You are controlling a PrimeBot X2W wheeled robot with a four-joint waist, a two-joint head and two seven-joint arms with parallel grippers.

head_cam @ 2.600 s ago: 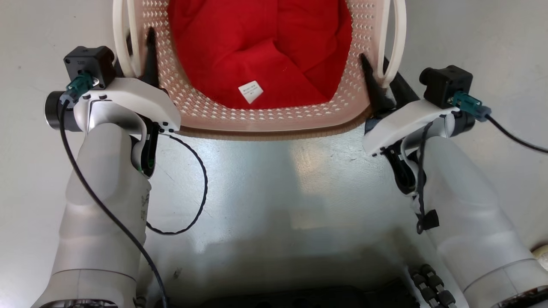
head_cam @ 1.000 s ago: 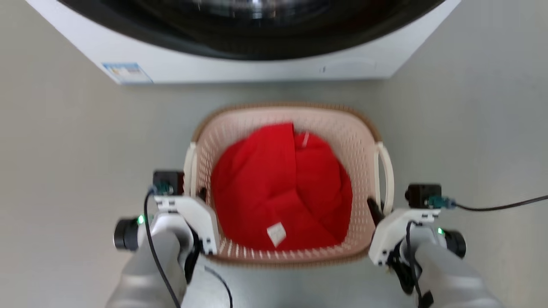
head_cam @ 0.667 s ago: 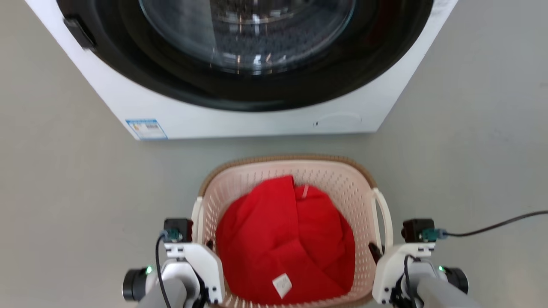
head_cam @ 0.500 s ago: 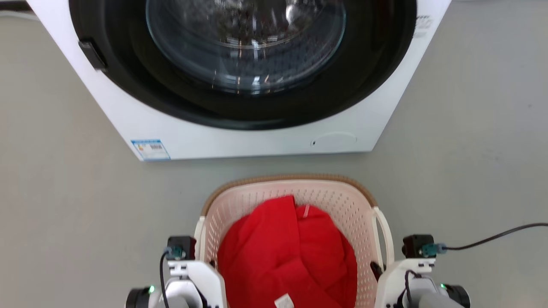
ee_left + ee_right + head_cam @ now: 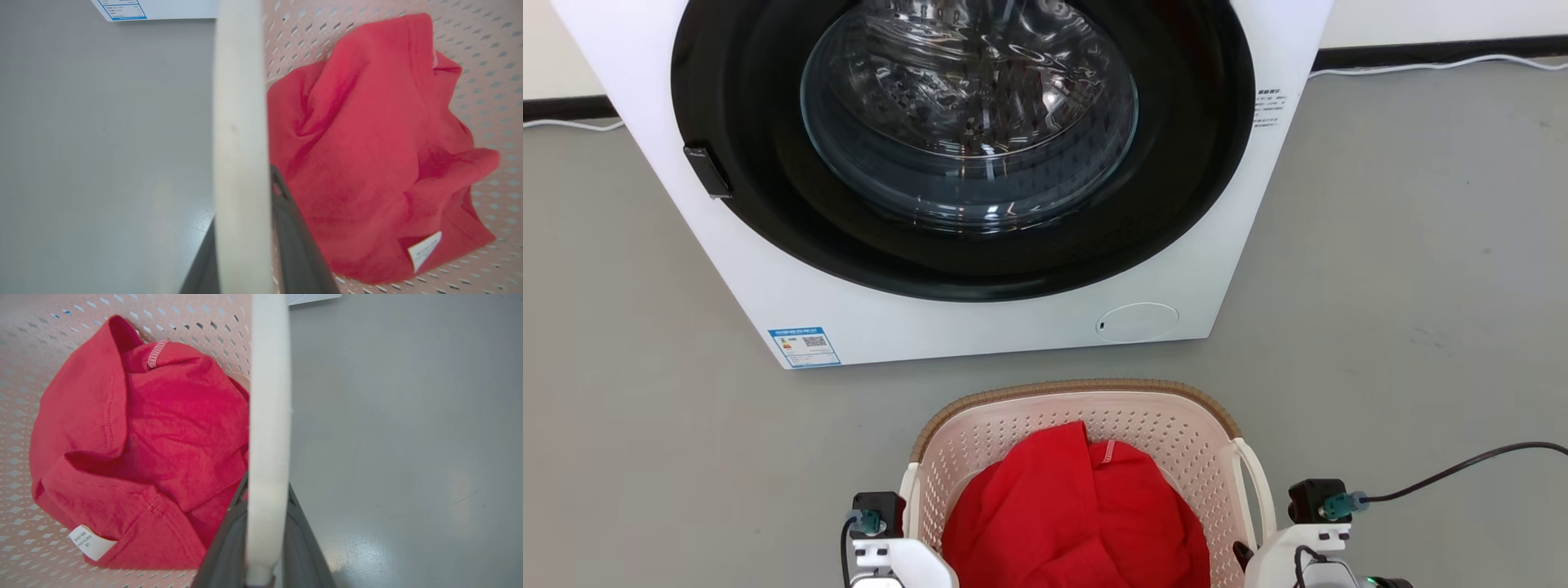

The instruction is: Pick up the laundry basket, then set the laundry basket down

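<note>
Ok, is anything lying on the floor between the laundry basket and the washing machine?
Nothing visible does: only bare grey floor lies between the laundry basket and the washing machine.

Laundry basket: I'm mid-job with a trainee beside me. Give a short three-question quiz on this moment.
1. True or false: the laundry basket holds a red garment.
2. The left gripper and right gripper have their jaws closed on: A nothing, B the white loop handles, C the garment?
3. Fill in: beyond the basket stands a white ____.
Key: 1 true; 2 B; 3 washing machine.
</note>
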